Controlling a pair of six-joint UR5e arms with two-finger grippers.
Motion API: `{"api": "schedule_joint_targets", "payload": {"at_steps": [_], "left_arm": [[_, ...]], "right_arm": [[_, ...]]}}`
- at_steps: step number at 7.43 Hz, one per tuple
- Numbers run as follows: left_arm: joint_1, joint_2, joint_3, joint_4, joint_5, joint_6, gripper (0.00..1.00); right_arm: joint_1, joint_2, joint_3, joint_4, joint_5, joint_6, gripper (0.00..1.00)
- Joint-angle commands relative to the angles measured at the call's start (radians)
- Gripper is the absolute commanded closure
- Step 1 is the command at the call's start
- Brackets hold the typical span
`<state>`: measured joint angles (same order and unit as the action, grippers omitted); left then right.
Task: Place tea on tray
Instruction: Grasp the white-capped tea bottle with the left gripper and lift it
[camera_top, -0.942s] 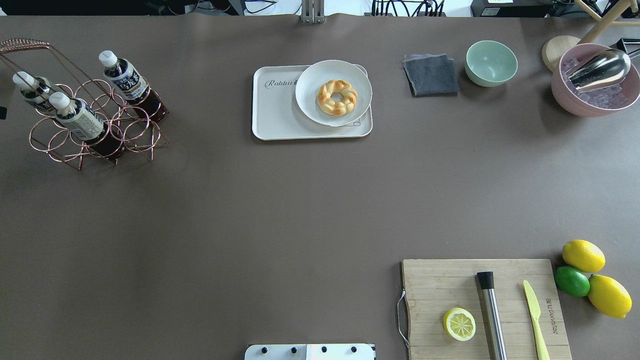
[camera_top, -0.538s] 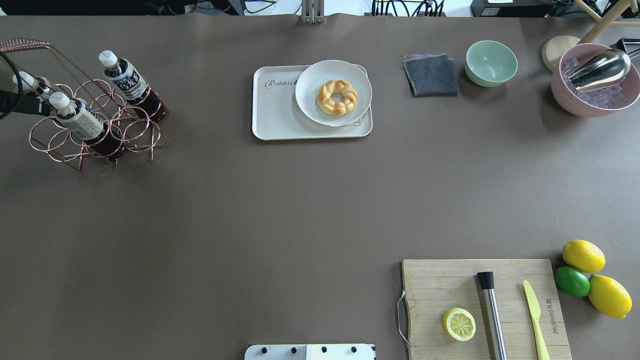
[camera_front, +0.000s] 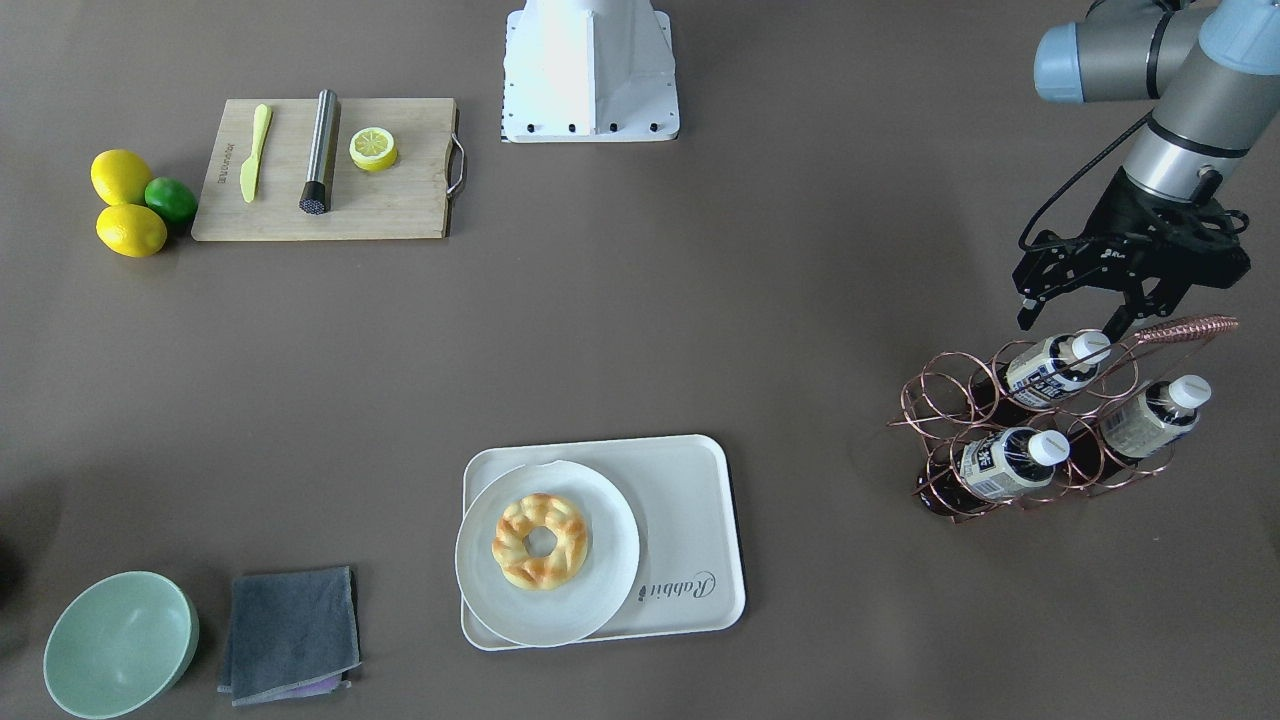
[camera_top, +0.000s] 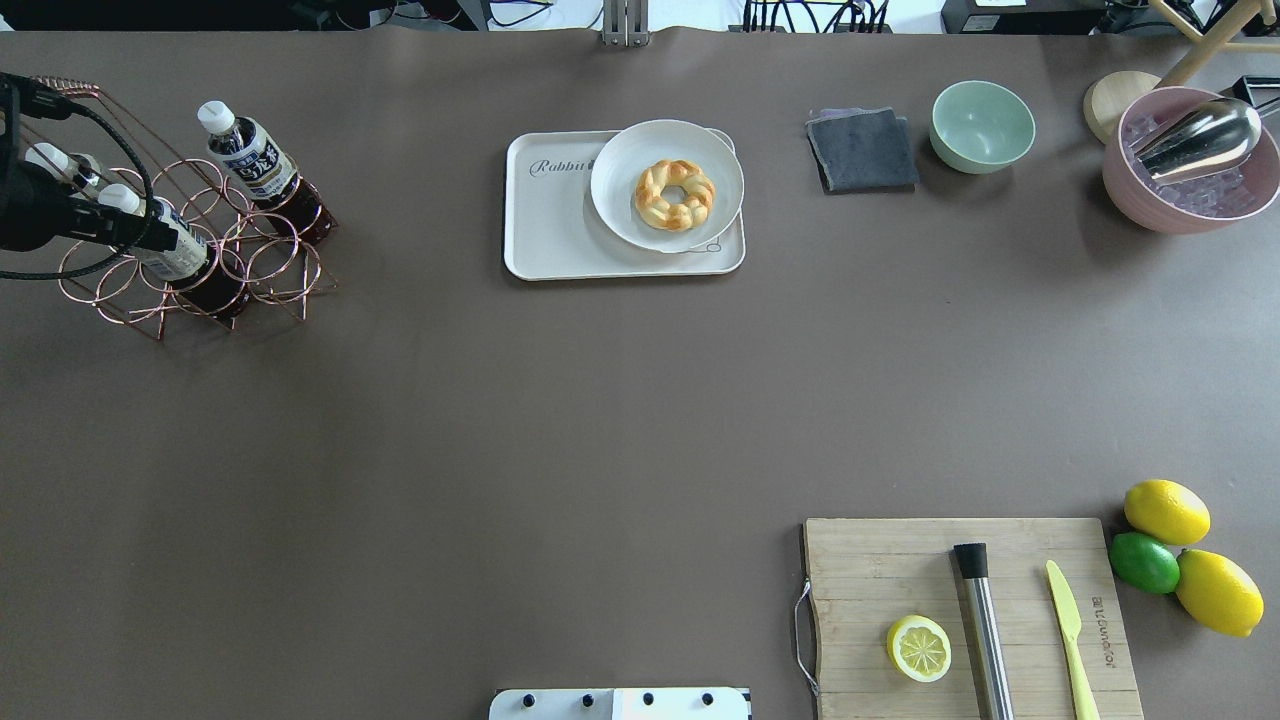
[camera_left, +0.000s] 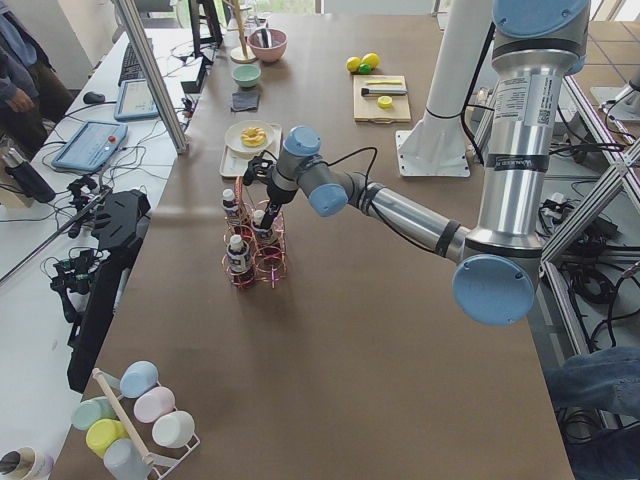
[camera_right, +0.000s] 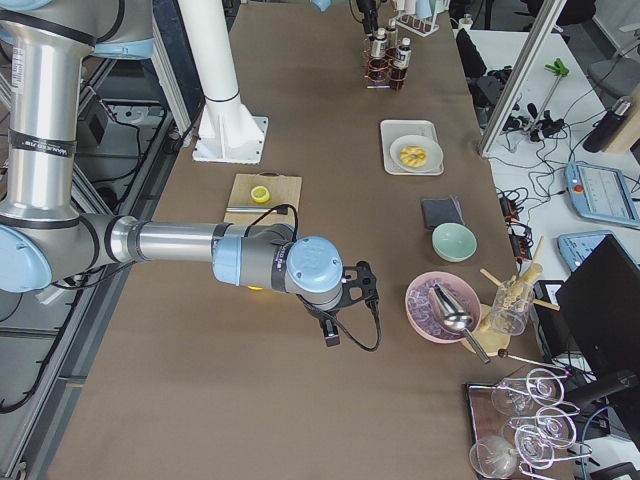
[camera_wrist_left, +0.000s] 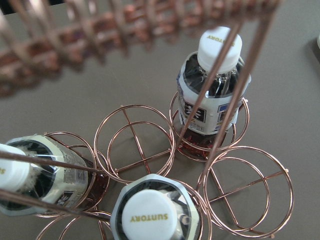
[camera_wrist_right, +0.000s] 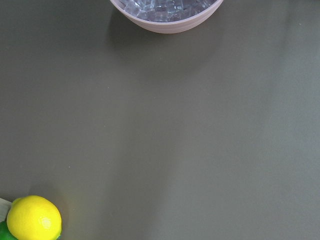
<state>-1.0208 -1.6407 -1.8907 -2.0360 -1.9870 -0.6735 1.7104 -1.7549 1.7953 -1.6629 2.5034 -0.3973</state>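
There's the left gripper (camera_front: 1072, 322), hanging over the copper wire rack (camera_front: 935, 405) with its fingers spread wide, either side of the white cap on the tea (camera_front: 1045, 372) (nothing pinched between them). The tea stands in a ring on the robot's side of the rack, and two look-alike bottles (camera_front: 1000, 462) share the rack with it. The tray (camera_front: 690, 520) lies well apart, mid-table, carrying a round plate (camera_front: 600, 590) with a ring pastry (camera_front: 540, 540). Over by the pink ice bowl (camera_right: 411, 303) hangs the right gripper (camera_right: 331, 335). It is wide open.
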Motion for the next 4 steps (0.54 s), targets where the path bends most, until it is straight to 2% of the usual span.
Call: {"api": "schedule_joint_targets", "payload": {"at_steps": [1, 4], "left_arm": [[-0.013, -0.007, 0.004, 0.0, -0.006, 0.005, 0.08], [-0.056, -0.013, 0.009, 0.0, -0.009, 0.005, 0.09]], "right_arm": [[0.0, 0.0, 0.001, 0.0, 0.008, 0.0, 0.0], [0.0, 0.0, 0.001, 0.0, 0.018, 0.0, 0.0]]}}
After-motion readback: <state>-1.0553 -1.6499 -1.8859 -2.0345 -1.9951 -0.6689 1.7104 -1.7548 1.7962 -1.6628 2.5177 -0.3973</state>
